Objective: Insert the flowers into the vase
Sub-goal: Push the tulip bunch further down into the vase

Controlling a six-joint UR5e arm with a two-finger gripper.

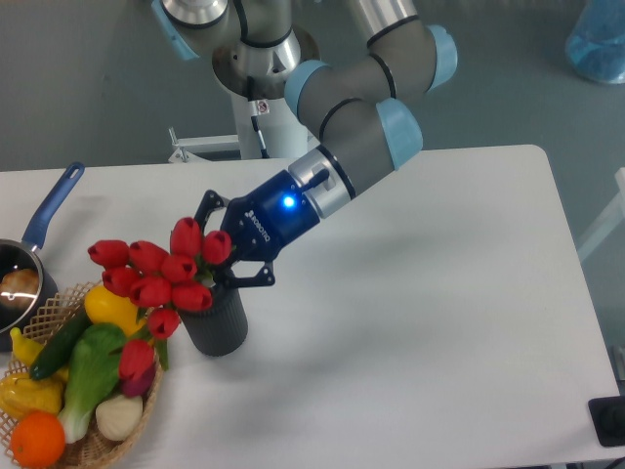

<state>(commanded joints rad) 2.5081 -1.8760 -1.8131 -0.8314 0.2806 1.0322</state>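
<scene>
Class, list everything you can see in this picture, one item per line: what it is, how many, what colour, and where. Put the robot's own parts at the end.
flowers: one bunch, about ten red tulip buds, over the vase mouth, leaning left over the basket
vase: one, dark grey, ribbed, left part of the table, mouth hidden by the blooms
wicker basket: one, tan, front left corner
vegetables: several, yellow, green, purple, white and orange, piled in the basket
saucepan: one, blue handle, left edge, partly cut off
table: one, white
blue object: one, top right corner, beyond the table, too cropped to identify
gripper: one, black, at the flowers just above the vase
arm: one, grey with light blue joints, reaching down from the top
</scene>
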